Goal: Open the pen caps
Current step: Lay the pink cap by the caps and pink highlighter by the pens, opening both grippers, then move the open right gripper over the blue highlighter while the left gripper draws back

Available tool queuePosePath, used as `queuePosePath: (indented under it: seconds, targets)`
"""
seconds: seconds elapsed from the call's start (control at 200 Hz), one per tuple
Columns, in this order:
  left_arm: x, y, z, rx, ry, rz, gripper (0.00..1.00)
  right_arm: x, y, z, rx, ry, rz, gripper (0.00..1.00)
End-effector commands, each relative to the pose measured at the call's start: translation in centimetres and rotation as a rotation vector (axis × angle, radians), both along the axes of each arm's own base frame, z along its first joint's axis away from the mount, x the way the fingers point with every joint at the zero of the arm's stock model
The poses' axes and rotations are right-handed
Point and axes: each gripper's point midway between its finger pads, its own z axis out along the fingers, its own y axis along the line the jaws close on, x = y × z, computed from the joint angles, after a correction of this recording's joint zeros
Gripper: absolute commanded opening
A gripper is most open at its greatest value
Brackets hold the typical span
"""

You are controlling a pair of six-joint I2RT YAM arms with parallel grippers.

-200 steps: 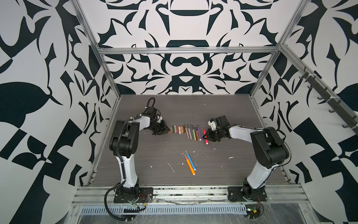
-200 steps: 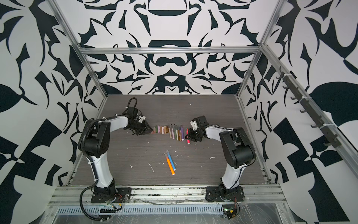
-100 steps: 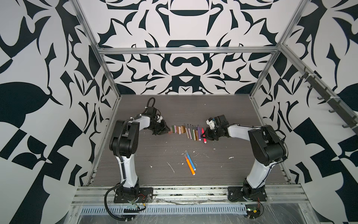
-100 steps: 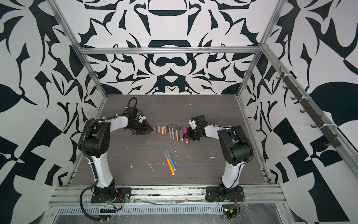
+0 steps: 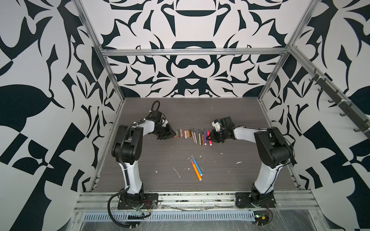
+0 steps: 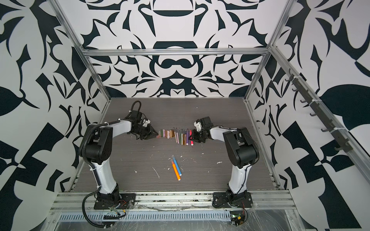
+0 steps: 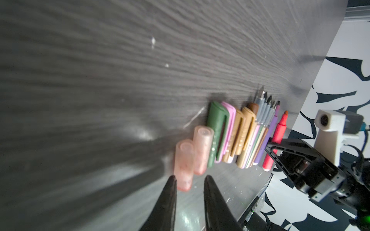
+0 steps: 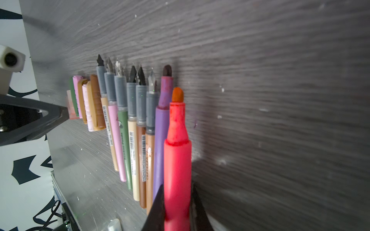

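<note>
Red marker [image 8: 177, 160], smooth plastic with its felt tip bared, is clamped in the right gripper [image 8: 177, 187]. The left gripper [image 7: 190, 178] is narrowly parted at the end of a translucent tubular pink cap [image 7: 184, 162].

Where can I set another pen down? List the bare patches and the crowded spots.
Bare: the far strip of table behind the pen row; the band between that row and the blue and orange pens; either side of those two, only white flecks. Crowded: the middle line: caps, left claw, right claw holding the red pen.

Pen caps [image 5: 183, 133] lie left of the pens [image 5: 200, 138], two markers [image 5: 195, 169] in front.
</note>
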Motion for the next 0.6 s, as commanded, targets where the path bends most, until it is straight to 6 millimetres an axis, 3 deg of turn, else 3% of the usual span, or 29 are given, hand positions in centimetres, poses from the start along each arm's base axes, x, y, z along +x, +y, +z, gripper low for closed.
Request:
queuePosePath:
  seconds: [0.0, 0.375, 0.595]
  targets:
    - [-0.8, 0.2, 1.6, -0.005, -0.021, 0.007, 0.27, -0.4, -1.3, -2.0, -0.085, 0.031, -0.027, 0.22]
    - [-4.4, -0.7, 5.5, -0.040, -0.079, -0.020, 0.27, -0.2, -1.2, -0.3, -0.076, 0.006, -0.032, 0.30]
    - [-7.8, -1.4, 7.2, -0.050, -0.117, -0.058, 0.25, -2.1, -1.9, 2.2, -0.076, -0.026, -0.024, 0.30]
